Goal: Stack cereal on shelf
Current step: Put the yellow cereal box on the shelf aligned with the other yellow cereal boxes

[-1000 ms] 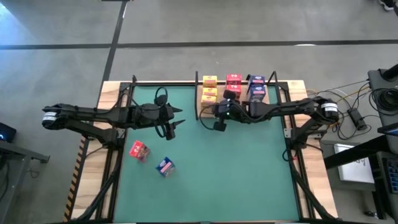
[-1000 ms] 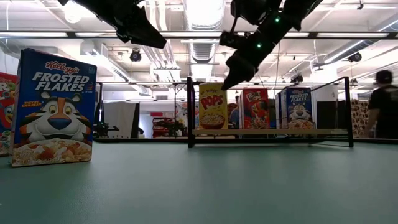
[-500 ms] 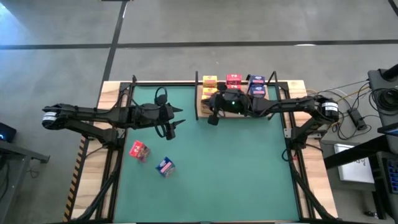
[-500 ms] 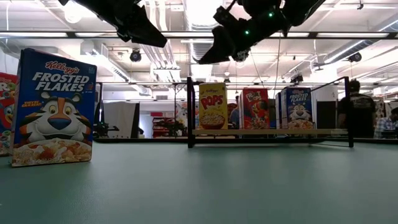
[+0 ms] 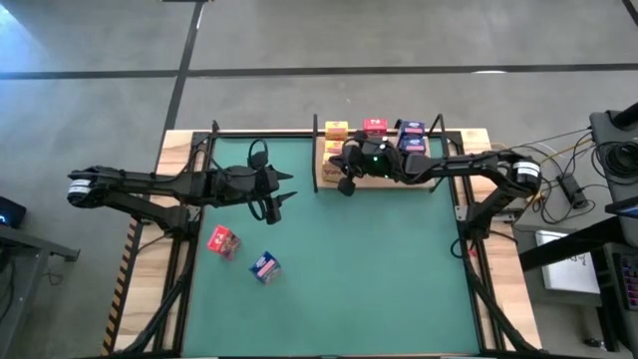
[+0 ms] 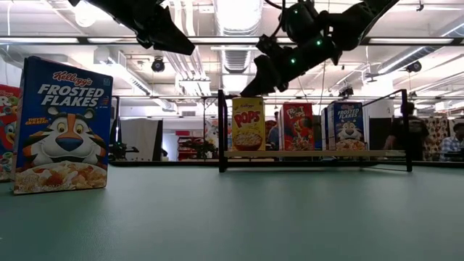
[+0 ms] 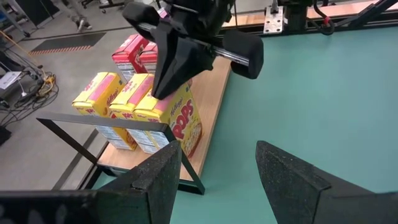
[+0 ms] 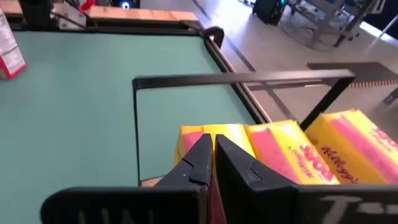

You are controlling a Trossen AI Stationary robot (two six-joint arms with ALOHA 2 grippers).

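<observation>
Fingers of the right gripper (image 8: 211, 163) are pressed together, empty, hovering just above the yellow boxes (image 7: 140, 106) at the shelf's (image 5: 391, 179) left end. Red (image 5: 375, 126) and blue boxes (image 5: 413, 130) stand beside them on the board. The left gripper (image 5: 276, 204) hangs spread and empty over the mat (image 5: 379, 269), with a red box (image 5: 223, 241) and a blue box (image 5: 264, 266) lying near it.

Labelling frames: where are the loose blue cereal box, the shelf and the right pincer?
loose blue cereal box (image 5: 264, 266), high view, top face.
shelf (image 6: 312, 154), low view, board's front edge.
right pincer (image 8: 213, 163), right wrist view, between shut tips.
</observation>
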